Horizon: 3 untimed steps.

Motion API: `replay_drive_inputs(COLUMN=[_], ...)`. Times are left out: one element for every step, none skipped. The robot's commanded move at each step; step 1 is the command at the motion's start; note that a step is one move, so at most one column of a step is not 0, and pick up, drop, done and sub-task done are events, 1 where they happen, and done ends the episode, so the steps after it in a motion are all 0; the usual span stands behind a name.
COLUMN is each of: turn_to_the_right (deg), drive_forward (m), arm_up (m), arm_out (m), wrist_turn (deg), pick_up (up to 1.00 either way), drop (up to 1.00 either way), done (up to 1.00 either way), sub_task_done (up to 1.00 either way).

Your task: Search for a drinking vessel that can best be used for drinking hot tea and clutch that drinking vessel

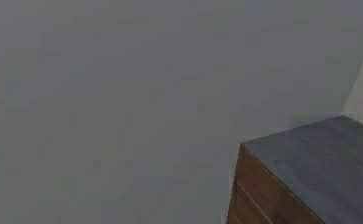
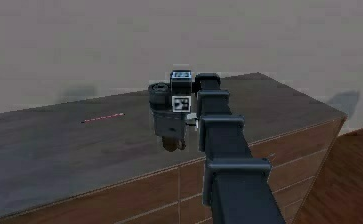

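Arm stretched out over a wooden dresser beside a grey wall

In the arm side view the arm (image 2: 234, 160) reaches across the dresser (image 2: 59, 150), with the jaws hanging over its dark top. Whether they are apart, together or holding anything cannot be told. A thin red stick (image 2: 102, 119) lies on the top, left of the jaws. In the forward view the dresser's corner (image 1: 309, 160) sits low on the right against the wall (image 1: 139, 100). Where the cup is cannot be told.
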Motion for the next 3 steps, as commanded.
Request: replay_drive_inputs(turn_to_the_right=[0.0,0.0,0.0], drive_forward=[0.0,0.0,0.0], arm_up=[-0.08,0.0,0.08], arm_out=[0.0,0.0,0.0], wrist_turn=[0.0,0.0,0.0], pick_up=[0.0,1.0,0.0], drop=[0.0,0.0,0.0], done=[0.0,0.0,0.0], sub_task_done=[0.0,0.0,0.0])
